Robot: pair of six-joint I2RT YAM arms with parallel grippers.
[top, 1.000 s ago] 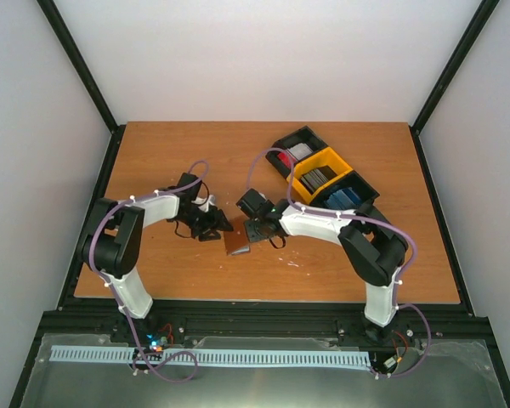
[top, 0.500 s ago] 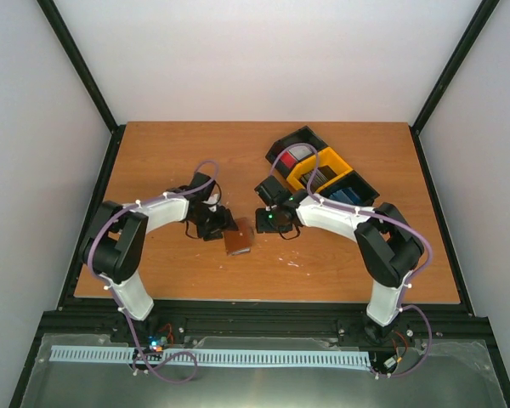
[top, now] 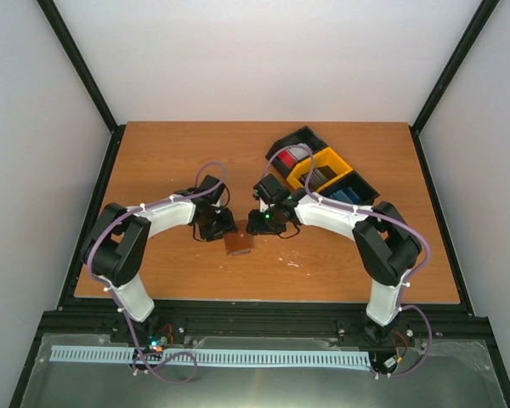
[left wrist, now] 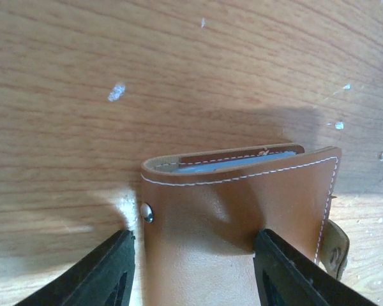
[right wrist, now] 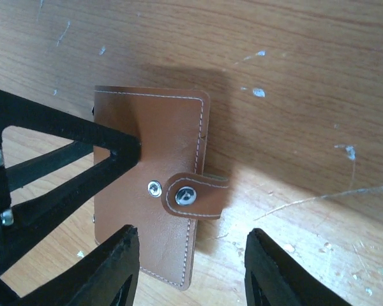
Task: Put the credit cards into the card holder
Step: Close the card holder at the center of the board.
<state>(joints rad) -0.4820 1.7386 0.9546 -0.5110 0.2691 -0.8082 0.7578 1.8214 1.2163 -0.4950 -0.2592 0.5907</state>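
- L gripper (left wrist: 193, 255) – jaws spread, clamping nothing. One finger sits just off the card holder's (left wrist: 242, 217) side edge, the other over its leather cover.
- Rt wrist view: tip of that black finger meets the cover's middle. Pressing or just above it, can't tell.
- R gripper (right wrist: 191, 255) – jaws apart too, nothing held, hanging over the holder from the opposite side, with the cover's near corner between its fingers.
- Holder: brown leather, folded over, lying flat on the wooden table (top: 170, 161) btwn the two grippers.
- Tab clasp (right wrist: 195, 196) undone; its snap lies just beside the stud (right wrist: 154, 188) on the cover, not on it.
- Blue-grey strip (left wrist: 236, 164) shows in the mouth of the fold. Card or lining, can't tell.
- Credit cards (top: 344, 195) stand in stacks (red/white, grey, blue) in a black-and-yellow tray (top: 333, 158), beyond the holder & to its right, well apart from it.
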